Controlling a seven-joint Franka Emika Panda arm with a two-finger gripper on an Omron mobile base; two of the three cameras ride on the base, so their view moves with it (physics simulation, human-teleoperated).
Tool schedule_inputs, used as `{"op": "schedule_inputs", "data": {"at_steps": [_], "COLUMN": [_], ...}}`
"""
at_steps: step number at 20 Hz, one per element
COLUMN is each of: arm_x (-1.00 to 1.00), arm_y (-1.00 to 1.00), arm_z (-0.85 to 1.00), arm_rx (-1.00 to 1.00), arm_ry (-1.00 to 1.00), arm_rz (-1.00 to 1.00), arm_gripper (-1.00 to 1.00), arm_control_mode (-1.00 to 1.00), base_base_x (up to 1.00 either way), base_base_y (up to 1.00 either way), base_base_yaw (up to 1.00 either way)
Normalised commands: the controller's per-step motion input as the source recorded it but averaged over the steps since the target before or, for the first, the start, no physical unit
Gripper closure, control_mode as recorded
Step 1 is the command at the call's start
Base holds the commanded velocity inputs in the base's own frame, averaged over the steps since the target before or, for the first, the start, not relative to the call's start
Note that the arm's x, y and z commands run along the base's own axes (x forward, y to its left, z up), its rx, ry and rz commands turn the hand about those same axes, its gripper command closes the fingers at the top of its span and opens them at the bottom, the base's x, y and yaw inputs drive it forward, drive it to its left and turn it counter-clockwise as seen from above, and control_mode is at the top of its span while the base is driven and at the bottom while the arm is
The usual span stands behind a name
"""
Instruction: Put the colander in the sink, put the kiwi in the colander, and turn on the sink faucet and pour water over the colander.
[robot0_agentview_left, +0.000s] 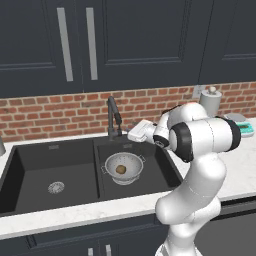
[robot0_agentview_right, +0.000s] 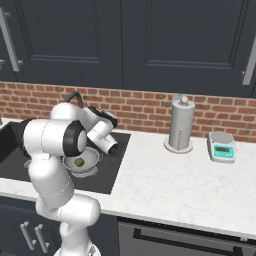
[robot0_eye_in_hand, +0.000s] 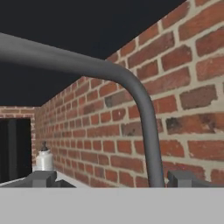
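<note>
Two of three steps look done; the water is left.
Colander (robot0_agentview_left: 123, 168) sits in the narrower right basin of the sink (robot0_agentview_left: 30, 165), with the kiwi (robot0_agentview_left: 120, 169) lying in its bowl, so what remains, by my reading, is turning on the sink faucet (robot0_agentview_left: 114, 118) and wetting the colander. No water shows falling in either base view. From the colander, the faucet stands at about 12 o'clock, and the gripper (robot0_eye_in_hand: 111, 178) is just beside it: in the hand view the fingertips (robot0_eye_in_hand: 43, 178) stand apart, with the dark spout rising between them near the right tip. Whether either touches it I cannot tell. The faucet's handle is hard to make out, but the gripper shows in both base views.
</note>
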Motion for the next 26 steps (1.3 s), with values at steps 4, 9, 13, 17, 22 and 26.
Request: {"op": "schedule_inputs", "data": {"at_steps": [4, 9, 13, 17, 22, 26], "arm_x": [0.27, 0.25, 0.25, 0.26, 0.31, 0.31], "arm_y": [0.00, 0.00, 0.00, 0.00, 0.00, 0.02], "arm_z": [-0.24, -0.15, -0.05, 0.00, 0.00, 0.00], "arm_rx": [0.00, 0.00, -0.02, -0.04, -0.06, -0.06], "arm_ry": [0.00, 0.00, 0.00, 0.02, 0.04, 0.03], "arm_rz": [0.00, 0.00, 0.00, 0.00, 0.00, 0.00], "arm_gripper": [-1.00, -1.00, -1.00, -1.00, -1.00, -1.00], "arm_control_mode": [-1.00, -1.00, -1.00, -1.00, -1.00, -1.00], "base_base_x": [0.00, 0.00, 0.00, 0.00, 0.00, 0.00], "base_base_y": [0.00, 0.00, 0.00, 0.00, 0.00, 0.00], "base_base_yaw": [0.00, 0.00, 0.00, 0.00, 0.00, 0.00]}}
